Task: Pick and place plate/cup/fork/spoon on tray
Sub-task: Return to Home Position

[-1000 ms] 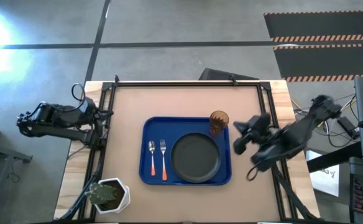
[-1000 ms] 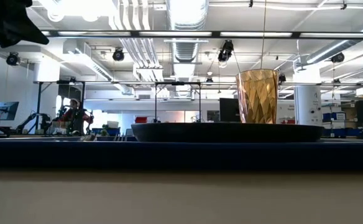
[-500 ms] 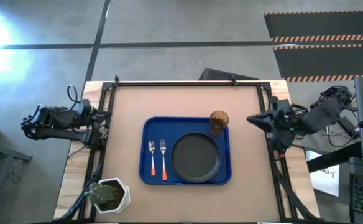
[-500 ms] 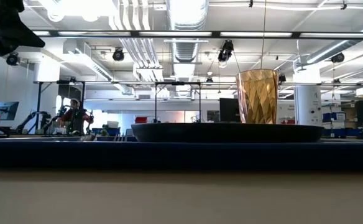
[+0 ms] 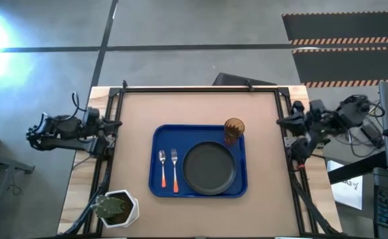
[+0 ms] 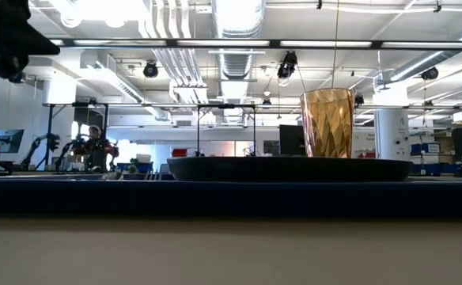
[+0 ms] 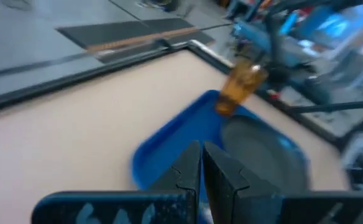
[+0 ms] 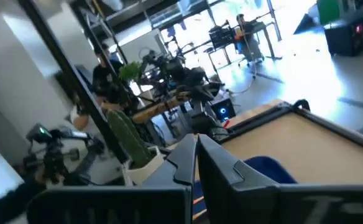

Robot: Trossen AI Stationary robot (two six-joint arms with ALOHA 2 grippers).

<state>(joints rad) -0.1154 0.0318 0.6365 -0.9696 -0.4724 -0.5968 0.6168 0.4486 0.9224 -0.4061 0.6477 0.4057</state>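
Note:
The blue tray (image 5: 161, 139) lies at the middle of the table. The dark plate (image 5: 209, 167) rests flat on its right part. The amber cup (image 5: 234, 129) stands upright in its far right corner. The spoon (image 5: 162, 167) and the fork (image 5: 175, 169) lie side by side on its left part, orange handles toward the near edge. My left gripper (image 5: 113, 125) is shut and empty at the table's left edge. My right gripper (image 5: 280, 123) is shut and empty at the right edge. The low view shows the cup (image 6: 327, 123), plate (image 6: 286, 168) and tray (image 6: 231, 194).
A white pot with a green plant (image 5: 116, 208) stands at the table's near left corner. A black frame rail (image 5: 200, 88) runs along the table's far edge and down both sides. Bare tabletop (image 5: 200, 109) lies between the tray and the far rail.
My right gripper has drawn back from beside the tray's right side toward the table's right edge and a little toward the far edge, turning as the arm folds in. My left arm has folded back slightly. Tray, plate, cup, spoon and fork have stayed still.

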